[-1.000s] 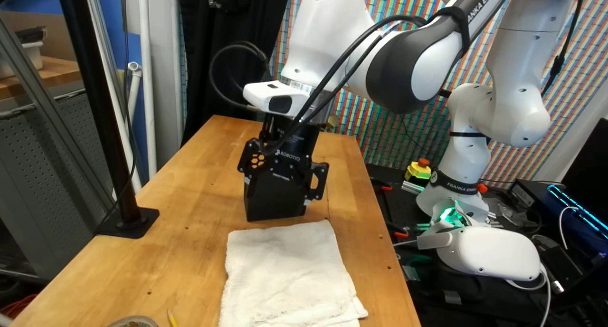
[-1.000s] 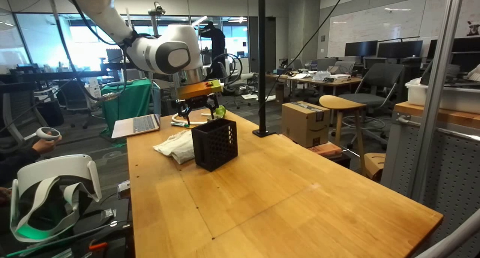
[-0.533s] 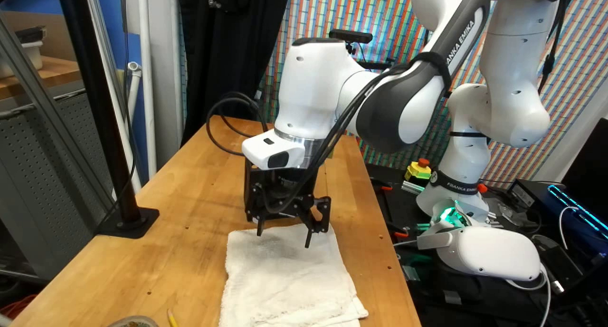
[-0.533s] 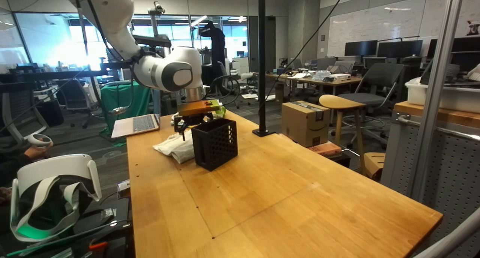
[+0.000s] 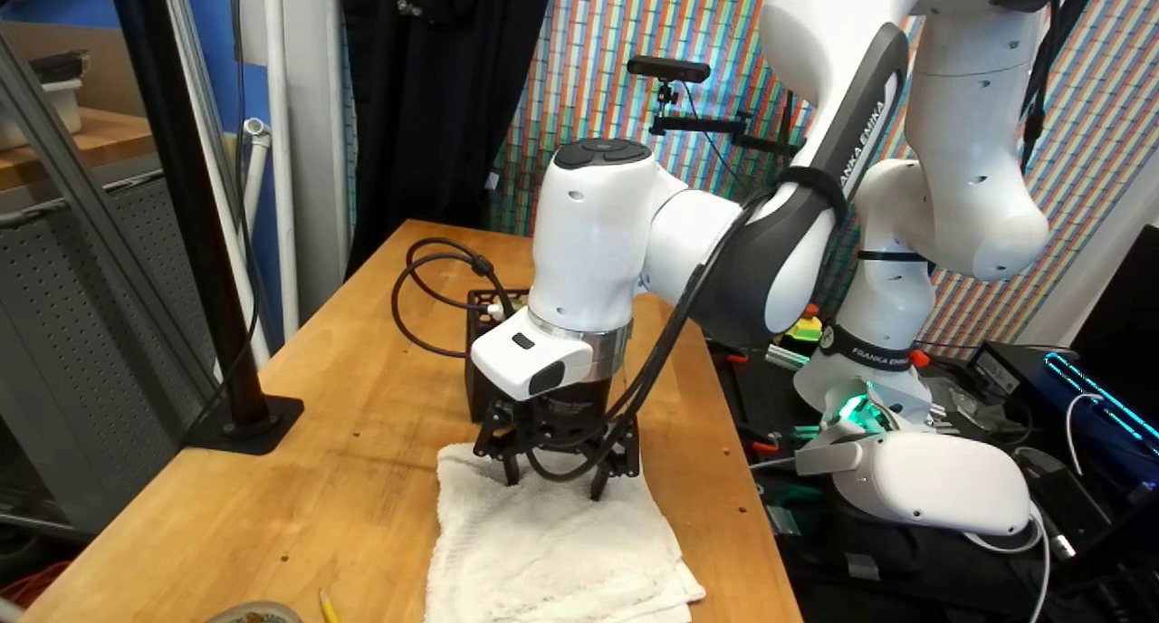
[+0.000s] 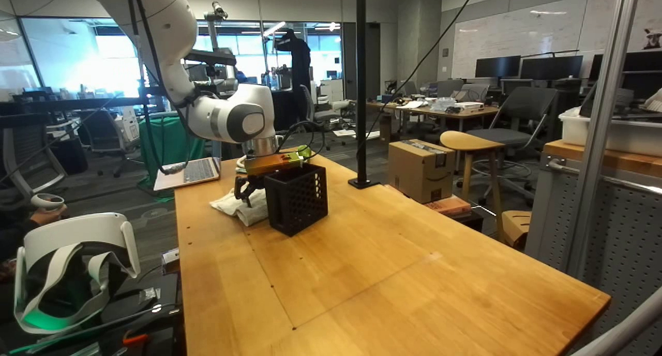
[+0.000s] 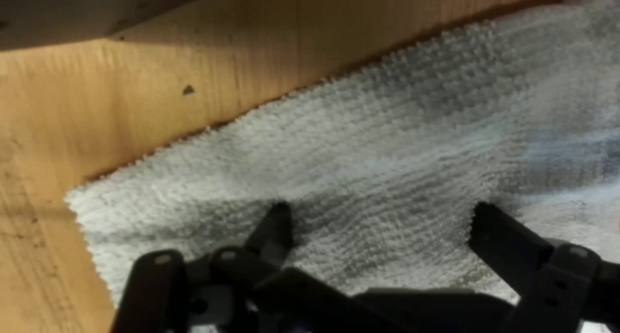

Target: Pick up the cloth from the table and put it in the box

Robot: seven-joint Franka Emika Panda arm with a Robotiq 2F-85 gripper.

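The white wrinkled cloth (image 5: 552,560) lies spread on the wooden table (image 5: 362,478), and part of it shows beside the box in an exterior view (image 6: 254,213). Close to its far edge stands the black box (image 6: 297,201), upright, with perforated sides; the arm covers much of it in an exterior view (image 5: 480,388). My gripper (image 5: 555,487) points down over the far part of the cloth, just in front of the box. In the wrist view the gripper (image 7: 381,219) is open, its fingertips (image 7: 484,221) wide apart against the cloth (image 7: 339,144), which ripples between them.
A black pole (image 5: 240,351) on a flat base rises from the table's side. A pencil (image 5: 328,607) and a bowl rim (image 5: 253,614) show at the near edge. A laptop (image 6: 195,171) sits at the table's far end. A white headset (image 5: 933,483) lies off the table.
From in front of and above the box, my gripper has come down and away from it onto the cloth, staying open. The cloth's far edge has shifted slightly. The box has not moved.
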